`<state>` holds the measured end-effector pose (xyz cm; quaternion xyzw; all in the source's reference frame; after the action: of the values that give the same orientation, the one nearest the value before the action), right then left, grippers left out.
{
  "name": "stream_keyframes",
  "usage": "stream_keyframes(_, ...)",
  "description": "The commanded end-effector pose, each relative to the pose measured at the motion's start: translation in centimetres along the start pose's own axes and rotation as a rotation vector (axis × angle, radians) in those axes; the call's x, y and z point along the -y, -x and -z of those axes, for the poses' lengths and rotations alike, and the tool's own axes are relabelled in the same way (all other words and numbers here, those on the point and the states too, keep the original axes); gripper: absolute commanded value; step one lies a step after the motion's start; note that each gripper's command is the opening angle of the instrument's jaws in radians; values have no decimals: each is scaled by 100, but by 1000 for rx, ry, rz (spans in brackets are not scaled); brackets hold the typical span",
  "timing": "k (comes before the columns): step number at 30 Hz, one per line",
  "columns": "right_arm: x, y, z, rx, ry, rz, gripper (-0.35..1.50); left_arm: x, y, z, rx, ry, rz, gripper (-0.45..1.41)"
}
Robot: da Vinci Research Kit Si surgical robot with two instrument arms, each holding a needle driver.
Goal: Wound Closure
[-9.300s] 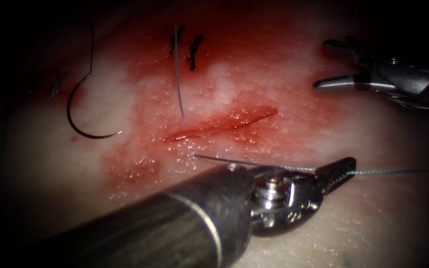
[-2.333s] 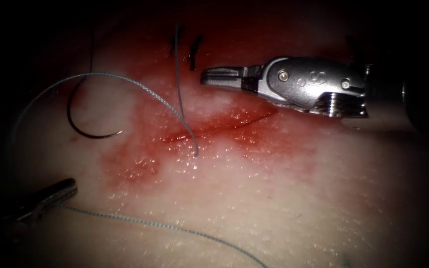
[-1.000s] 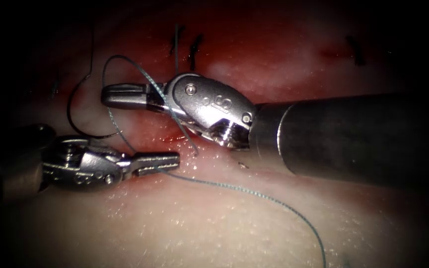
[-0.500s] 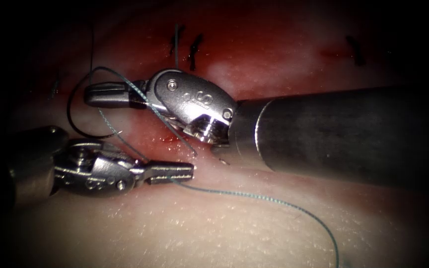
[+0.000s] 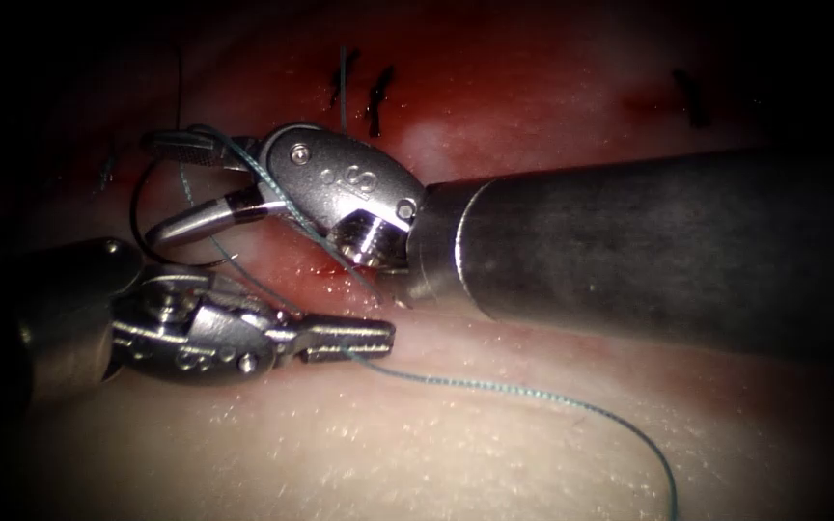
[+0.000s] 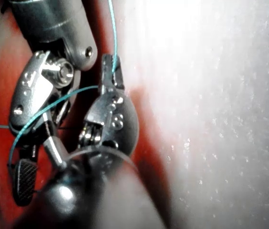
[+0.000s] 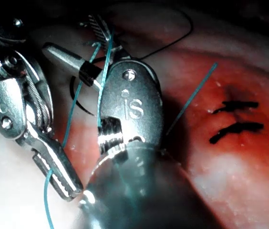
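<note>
Left steel needle driver (image 5: pixel 378 337) is clamped on the teal braided thread (image 5: pixel 494 384); right steel driver (image 5: pixel 168 190) gapes wide, holding nothing (thread draped over it), curved dark needle (image 5: pixel 137 207) lying loose on the tissue left of the cut.

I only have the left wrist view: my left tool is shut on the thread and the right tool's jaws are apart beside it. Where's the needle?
Observer: In the endoscope view the needle lies loose on the tissue, left of the cut. Neither tool holds it.
Operator: Where does the thread run from my left tool?
Observer: From the left tool the thread trails right over pale tissue to the endoscope view's lower right corner.
Operator: Anything in the right tool?
Observer: The right tool holds nothing. The right wrist view shows two strands of thread crossing it near the base of its open jaws.
</note>
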<state>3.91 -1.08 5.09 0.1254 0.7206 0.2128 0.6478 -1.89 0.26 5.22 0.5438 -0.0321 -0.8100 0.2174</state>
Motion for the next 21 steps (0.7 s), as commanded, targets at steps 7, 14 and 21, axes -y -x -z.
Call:
stream_keyframes(7, -7, -5, -6, 9, 53, 17, 131, -4, -2, -10, 7, 4, -7, -45)
stream_keyframes(14, -9, -9, -1, 138, 174, 151, 138, -10, -25, -6, 43, -3, -51, -45)
stream_keyframes(21, -4, -3, 3, 308, 179, 251, 136, 0, -54, 15, 52, -43, -109, -45)
